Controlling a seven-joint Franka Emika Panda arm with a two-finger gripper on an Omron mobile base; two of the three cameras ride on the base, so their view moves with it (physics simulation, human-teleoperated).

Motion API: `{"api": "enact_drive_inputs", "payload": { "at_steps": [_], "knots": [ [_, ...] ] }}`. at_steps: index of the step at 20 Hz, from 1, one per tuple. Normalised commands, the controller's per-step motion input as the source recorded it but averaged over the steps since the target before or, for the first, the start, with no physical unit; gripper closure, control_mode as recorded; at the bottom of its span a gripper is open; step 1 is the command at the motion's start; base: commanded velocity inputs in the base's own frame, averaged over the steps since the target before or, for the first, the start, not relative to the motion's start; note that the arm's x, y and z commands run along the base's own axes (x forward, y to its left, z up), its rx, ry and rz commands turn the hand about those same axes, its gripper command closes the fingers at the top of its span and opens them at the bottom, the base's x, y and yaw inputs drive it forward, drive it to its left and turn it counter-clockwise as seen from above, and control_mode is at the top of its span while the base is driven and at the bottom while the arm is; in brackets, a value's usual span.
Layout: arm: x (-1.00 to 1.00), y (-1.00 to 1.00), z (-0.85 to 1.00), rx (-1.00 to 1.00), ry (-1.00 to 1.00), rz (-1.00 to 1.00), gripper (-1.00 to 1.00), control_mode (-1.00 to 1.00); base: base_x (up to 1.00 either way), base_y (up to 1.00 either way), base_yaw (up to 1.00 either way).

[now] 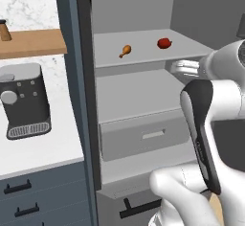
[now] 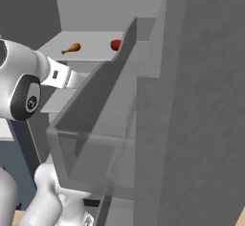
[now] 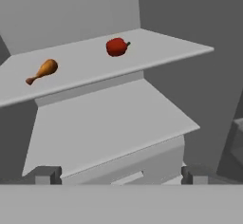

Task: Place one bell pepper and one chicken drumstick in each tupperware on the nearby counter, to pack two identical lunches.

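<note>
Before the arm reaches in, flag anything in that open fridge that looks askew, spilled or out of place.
Nothing stands out. The chicken drumstick and the red bell pepper lie apart on the upper shelf, neither near its edge. The shelf below is level and the drawer under it sits shut. No spills or damage show.

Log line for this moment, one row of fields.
phase: reaching into fridge | gripper: open, empty | chicken drumstick, bell pepper: apart on upper shelf | packed: none seen
</note>
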Motion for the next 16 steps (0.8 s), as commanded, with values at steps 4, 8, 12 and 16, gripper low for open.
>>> {"api": "enact_drive_inputs", "payload": {
  "at_steps": [4, 8, 12, 16],
  "knots": [
    [0.31, -0.09, 0.42, 0.00, 0.00, 0.00, -1.00, -1.00, 0.00, 0.00, 0.00],
    [0.29, -0.19, 0.39, 0.00, 0.00, 0.00, -1.00, -1.00, 0.00, 0.00, 0.00],
    [0.56, -0.22, 0.06, 0.00, 0.01, 0.00, -1.00, -1.00, 0.00, 0.00, 0.00],
    [0.81, -0.02, -0.10, 0.00, 0.00, 0.00, -1.00, -1.00, 0.00, 0.00, 0.00]
  ]
}}
